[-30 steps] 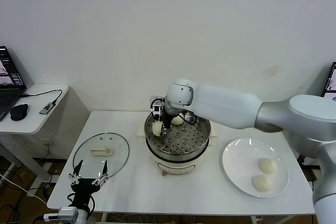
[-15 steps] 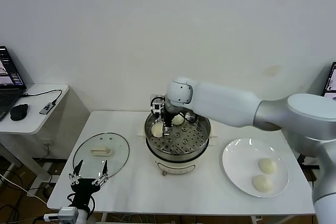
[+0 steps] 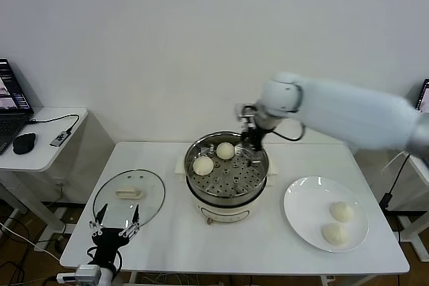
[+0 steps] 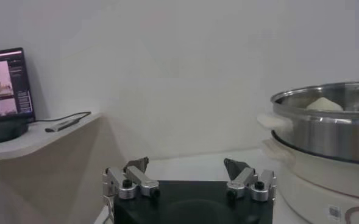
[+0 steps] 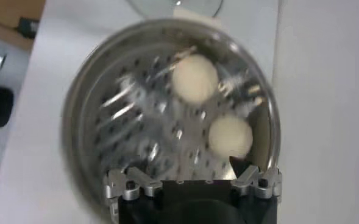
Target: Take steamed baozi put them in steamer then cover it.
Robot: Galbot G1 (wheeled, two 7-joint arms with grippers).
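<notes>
Two steamed baozi in the steamer [image 3: 226, 177] at the middle of the white worktop [image 3: 167, 232]: one bun [image 3: 203, 165] at about 9 o'clock on the perforated tray [image 3: 231, 180], the other bun [image 3: 225, 151] at about 12 o'clock near the far rim, the pair close but not touching. Both seen from above in the right wrist view as well [image 5: 195, 77] [image 5: 230, 136], resting on the holed steel tray.

Right pincer [image 3: 253, 140] poised over the steamer's rim at about 1 o'clock, fingers apart and holding nothing, tips [image 5: 256, 178] spread wide in its own wrist view.

Two more baozi on the flat white plate [image 3: 301, 202] at 3 o'clock from the steamer: one [image 3: 342, 211] farther back, one [image 3: 334, 234] nearer the front edge, just beside each other.

Glass cover [image 3: 129, 196] flat on the worktop at 9 o'clock from the steamer, cream handle [image 3: 129, 193] up, well apart from the pot.

Left pincer [image 3: 114, 222] parked raised at the worktop's front corner, just at the cover's near edge, fingers apart and empty; from its wrist view, the steamer's steel wall [image 4: 325, 131] and cream base alongside, a bun top [image 4: 324, 105] peeking over the rim.

Side desk [image 3: 40, 140] at far 9 o'clock with a laptop [image 3: 12, 105] and a mouse [image 3: 24, 142].
</notes>
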